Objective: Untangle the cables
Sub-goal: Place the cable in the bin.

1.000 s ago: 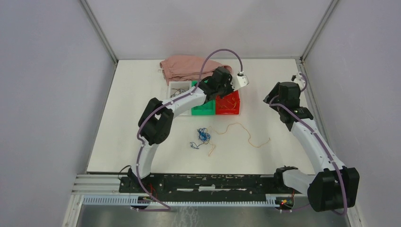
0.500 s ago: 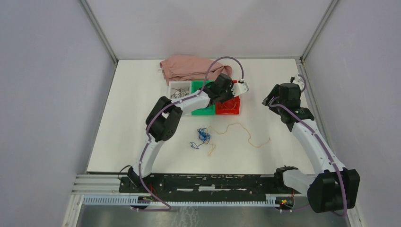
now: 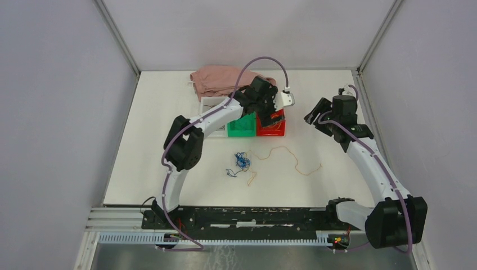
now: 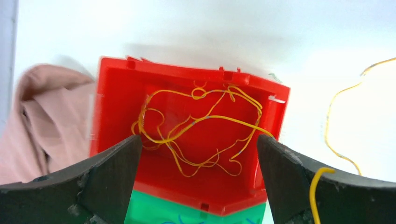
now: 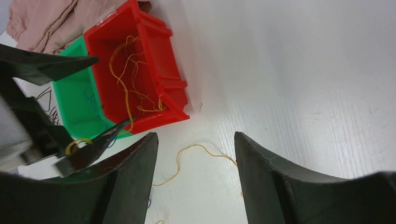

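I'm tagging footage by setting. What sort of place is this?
Probably a robotics lab test cell: a white table boxed in by plain grey panels, two robot arms bolted to a rail at its near edge, and colour-coded bins holding wires.

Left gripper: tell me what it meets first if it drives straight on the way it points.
The open left gripper points down into the red plastic bin. It would probably meet the tangle of yellow-orange wires lying inside first, then the bin floor; its height above them is unclear.
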You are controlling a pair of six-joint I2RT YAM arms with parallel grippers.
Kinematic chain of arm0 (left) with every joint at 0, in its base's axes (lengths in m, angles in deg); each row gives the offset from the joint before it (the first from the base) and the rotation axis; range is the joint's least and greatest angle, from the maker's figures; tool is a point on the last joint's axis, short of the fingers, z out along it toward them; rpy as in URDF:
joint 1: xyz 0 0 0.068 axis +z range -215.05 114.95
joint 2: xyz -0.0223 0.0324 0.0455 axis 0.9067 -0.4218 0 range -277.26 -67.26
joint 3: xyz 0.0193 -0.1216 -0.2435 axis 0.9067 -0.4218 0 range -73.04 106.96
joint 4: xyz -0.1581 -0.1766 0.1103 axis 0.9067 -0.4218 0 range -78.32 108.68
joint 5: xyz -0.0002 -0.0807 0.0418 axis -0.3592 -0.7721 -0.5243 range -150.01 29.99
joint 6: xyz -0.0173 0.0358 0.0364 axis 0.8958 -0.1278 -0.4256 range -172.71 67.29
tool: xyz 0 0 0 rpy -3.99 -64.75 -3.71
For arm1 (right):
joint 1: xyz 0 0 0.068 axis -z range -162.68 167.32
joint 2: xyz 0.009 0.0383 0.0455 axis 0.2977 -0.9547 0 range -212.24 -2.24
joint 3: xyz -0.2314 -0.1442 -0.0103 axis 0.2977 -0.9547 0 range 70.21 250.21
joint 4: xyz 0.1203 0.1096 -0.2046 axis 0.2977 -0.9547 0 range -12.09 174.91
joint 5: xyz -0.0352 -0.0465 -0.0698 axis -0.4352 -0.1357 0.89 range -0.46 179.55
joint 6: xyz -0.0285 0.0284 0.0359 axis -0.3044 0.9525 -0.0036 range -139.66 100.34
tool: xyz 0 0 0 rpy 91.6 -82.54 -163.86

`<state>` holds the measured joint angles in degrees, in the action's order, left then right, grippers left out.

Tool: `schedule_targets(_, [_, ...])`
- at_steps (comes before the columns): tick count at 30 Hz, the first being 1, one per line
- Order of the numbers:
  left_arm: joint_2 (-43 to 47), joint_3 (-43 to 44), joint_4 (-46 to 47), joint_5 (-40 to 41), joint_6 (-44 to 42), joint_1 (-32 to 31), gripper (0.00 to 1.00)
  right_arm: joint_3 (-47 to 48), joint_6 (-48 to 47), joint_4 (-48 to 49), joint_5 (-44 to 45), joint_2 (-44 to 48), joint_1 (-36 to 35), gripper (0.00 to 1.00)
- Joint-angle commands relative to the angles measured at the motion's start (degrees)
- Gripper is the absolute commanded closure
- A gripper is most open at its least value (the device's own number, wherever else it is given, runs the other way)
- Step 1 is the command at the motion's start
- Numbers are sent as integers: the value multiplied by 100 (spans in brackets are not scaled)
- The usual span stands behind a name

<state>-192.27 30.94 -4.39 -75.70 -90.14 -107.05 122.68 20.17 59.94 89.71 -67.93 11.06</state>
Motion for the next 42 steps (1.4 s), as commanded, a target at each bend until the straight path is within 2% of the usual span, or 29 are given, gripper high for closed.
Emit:
schedule_targets(1, [665, 901, -1266, -1100, -392, 293, 1, 176, 33, 186, -471, -86, 7, 31])
schedule_targets(5, [705, 1686, -2442, -1536, -707, 439, 1, 132, 35, 247, -585, -233, -35, 30])
schedule_targets(8, [898, 2042, -2996, -1897, -777, 630, 1, 158, -26, 199, -495, -340, -127, 31])
schedule_targets(14, [1423, 1385, -3731, -1935, -1400, 848, 1, 62, -239, 97, -260, -589, -564, 29])
schedule_targets(16, [1632, 688, -3391, -1827, -1284, 914, 0, 120, -229, 226, -256, -754, -641, 29])
schedule_targets(20, [2035, -630, -1537, -1705, -550, 909, 7, 902, -63, 351, -608, -1370, -842, 31])
schedule_targets(22, [1965, -933, -818, -1668, -150, 858, 11, 1257, -71, 367, -642, -1595, -1030, 31])
schedule_targets(27, [1470, -505, -192, -2078, 567, 798, 16, 1458, 5, 661, -839, -1844, -1128, 30])
schedule_targets(31, [1364, -550, 453, -2337, 720, 783, 17, 1376, 705, 940, -1201, -1953, -983, 31])
schedule_targets(34, [1223, -461, 453, -2285, 722, 726, 18, 1231, 1259, 1473, -1526, -2010, -956, 33])
schedule_targets(42, [1122, -442, 488, -1955, 555, 641, 19, 1275, 2003, 1987, -1678, -2404, -963, 41])
